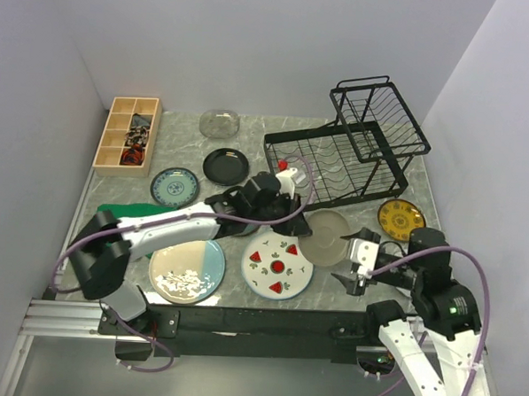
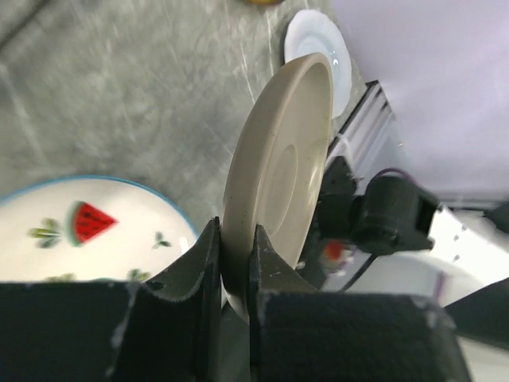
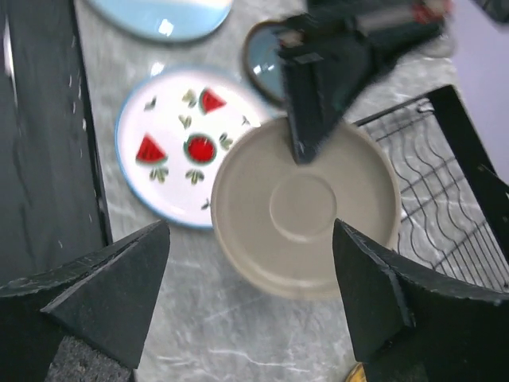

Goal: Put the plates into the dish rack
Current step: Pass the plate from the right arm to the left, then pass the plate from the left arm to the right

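Plates visible from above: nine.
1. One clear glass plate [image 1: 220, 122] lay at the far edge of the table [image 1: 250, 140].
2. One black plate [image 1: 225, 166] lay just in front of it.
3. One blue patterned plate [image 1: 175, 186] lay to the left of the black one.
4. One cream-and-blue plate [image 1: 186, 269] lay at the near edge.
5. One watermelon plate [image 1: 277, 265] lay beside it.
6. One yellow plate [image 1: 400, 218] lay near the rack's right corner.
7. One taupe plate [image 1: 326, 238] was held up by the left gripper, to the right of the watermelon plate.
8. One dark blue plate lay partly hidden under the left gripper.

The left wrist view showed the ninth, a pale white plate [image 2: 322, 48], on the table beyond the taupe one. Whether the single rack held any plate could not be determined.

Grippers: two. The left gripper [image 2: 235, 255] was clamped on the rim of the taupe plate, one finger on each face. The right gripper [image 3: 250, 231] hung over the same plate with its two fingers spread wide, touching nothing.

One wooden compartment box [image 1: 126, 133] stood at the far left. One green cloth [image 1: 126, 210] lay under the left arm.
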### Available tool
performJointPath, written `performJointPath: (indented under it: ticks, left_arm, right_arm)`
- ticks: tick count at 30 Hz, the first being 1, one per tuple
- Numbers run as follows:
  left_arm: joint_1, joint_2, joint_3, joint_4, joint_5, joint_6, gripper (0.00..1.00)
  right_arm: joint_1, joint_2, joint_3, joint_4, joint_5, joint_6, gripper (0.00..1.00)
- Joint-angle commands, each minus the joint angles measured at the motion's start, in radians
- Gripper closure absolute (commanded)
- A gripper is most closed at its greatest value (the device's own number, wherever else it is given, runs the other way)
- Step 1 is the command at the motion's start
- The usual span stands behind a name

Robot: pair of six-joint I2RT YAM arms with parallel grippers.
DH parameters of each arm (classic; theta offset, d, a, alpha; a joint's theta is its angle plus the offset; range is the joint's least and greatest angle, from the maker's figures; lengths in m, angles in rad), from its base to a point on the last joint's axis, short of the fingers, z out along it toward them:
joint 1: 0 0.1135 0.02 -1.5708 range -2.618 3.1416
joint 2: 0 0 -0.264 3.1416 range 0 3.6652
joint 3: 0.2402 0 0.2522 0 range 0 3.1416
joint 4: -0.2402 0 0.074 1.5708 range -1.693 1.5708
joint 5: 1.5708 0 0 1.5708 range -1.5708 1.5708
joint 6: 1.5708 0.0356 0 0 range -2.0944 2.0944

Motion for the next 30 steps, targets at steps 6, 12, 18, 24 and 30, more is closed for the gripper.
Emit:
performJointPath:
  ticks: [6, 12, 18, 24, 30]
  left_arm:
    - [0.036, -0.277, 0.053, -0.193, -0.258, 0.46, 0.99]
    - [0.138, -0.303, 0.201, -0.23, -0.258, 0.654, 0.99]
    - [0.173, -0.19, 0.43, -0.228, -0.253, 0.898, 0.99]
    - [0.194, 0.01, 0.704, -0.226, -0.23, 1.114, 0.99]
    - [0.211, 0.29, 1.061, -0.248, -0.244, 1.237, 0.99]
  right_arm:
    - [0.001, -0.027, 0.083, 0.17, 0.249, 0.552, 0.06]
    - [-0.068, -0.067, -0.006, 0.219, 0.211, 0.598, 0.0]
    - [-0.087, -0.001, -0.042, 0.227, 0.201, 0.499, 0.0]
    - [-0.088, 0.074, -0.114, 0.288, 0.166, 0.388, 0.0]
    - [-0.085, 0.158, -0.121, 0.291, 0.157, 0.226, 0.0]
